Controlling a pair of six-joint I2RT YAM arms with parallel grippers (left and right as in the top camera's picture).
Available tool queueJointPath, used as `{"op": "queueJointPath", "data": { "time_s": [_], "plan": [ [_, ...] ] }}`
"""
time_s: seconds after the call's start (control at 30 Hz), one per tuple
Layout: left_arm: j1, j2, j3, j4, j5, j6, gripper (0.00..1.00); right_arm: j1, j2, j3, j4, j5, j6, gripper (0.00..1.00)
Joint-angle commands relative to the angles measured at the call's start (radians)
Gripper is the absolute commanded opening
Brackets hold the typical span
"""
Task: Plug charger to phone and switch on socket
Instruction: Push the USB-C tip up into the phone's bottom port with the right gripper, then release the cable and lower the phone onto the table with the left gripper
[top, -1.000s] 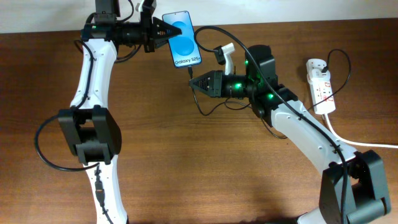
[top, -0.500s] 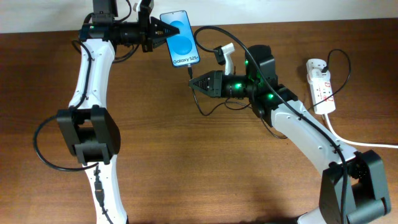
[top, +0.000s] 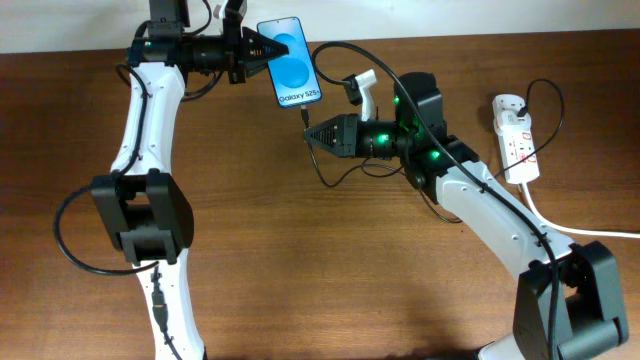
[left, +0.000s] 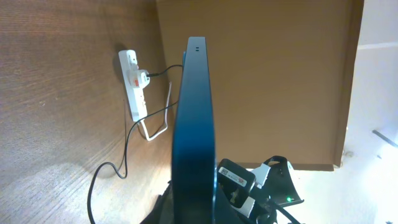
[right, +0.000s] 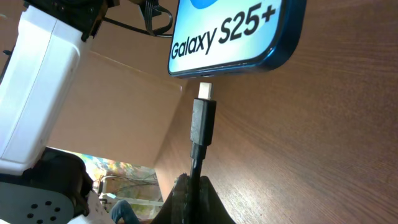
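plug tip lined up at the phone's end

the left claw (top: 262, 50) pinches the phone (top: 290, 62) by one long edge at the far side of the table (top: 300, 260), blue screen facing up and its "galaxy s25+" end pointing toward the right arm. the right claw (top: 310, 131) is pressed together on the charger (right: 203, 118) just behind its plug. the plug's metal tip sits right at the phone's end edge, not pushed in. the socket (top: 515, 138) lies well apart on the right, with a black cable plugged into it.
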Motion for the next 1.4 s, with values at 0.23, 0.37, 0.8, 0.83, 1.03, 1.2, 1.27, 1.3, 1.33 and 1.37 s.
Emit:
{"op": "queueJointPath", "data": {
  "time_s": [0.23, 0.37, 0.8, 0.83, 1.03, 1.2, 1.27, 1.3, 1.33, 1.37],
  "plan": [
    [-0.010, -0.001, 0.008, 0.006, 0.019, -0.002, 0.00, -0.001, -0.011, 0.008, 0.003, -0.016, -0.014, 0.04],
    [-0.010, -0.001, 0.008, 0.006, 0.050, 0.002, 0.00, -0.001, -0.011, 0.008, 0.003, 0.002, -0.015, 0.04],
    [-0.042, -0.001, 0.008, 0.002, 0.098, 0.044, 0.00, -0.028, -0.011, 0.008, 0.003, 0.024, -0.017, 0.04],
    [-0.042, -0.001, 0.008, 0.002, 0.098, 0.044, 0.00, -0.035, -0.011, 0.008, 0.003, 0.025, -0.017, 0.04],
    [-0.042, -0.001, 0.008, 0.002, 0.098, 0.044, 0.00, -0.035, -0.011, 0.010, 0.023, 0.029, -0.014, 0.04],
    [-0.043, -0.001, 0.008, 0.002, 0.098, 0.044, 0.00, -0.060, -0.011, 0.010, 0.032, 0.027, -0.014, 0.04],
    [-0.044, -0.001, 0.008, 0.002, 0.098, 0.044, 0.00, -0.067, -0.011, 0.010, 0.032, 0.026, -0.014, 0.04],
    [-0.044, -0.001, 0.008, 0.002, 0.098, 0.044, 0.00, -0.067, -0.011, 0.010, 0.032, 0.026, -0.014, 0.04],
    [-0.045, -0.001, 0.008, 0.002, 0.098, 0.044, 0.00, -0.067, -0.011, 0.010, 0.032, 0.026, -0.015, 0.04],
    [-0.045, -0.001, 0.008, 0.002, 0.098, 0.043, 0.00, -0.067, -0.011, 0.010, 0.032, 0.026, -0.015, 0.04]
  ]
}}
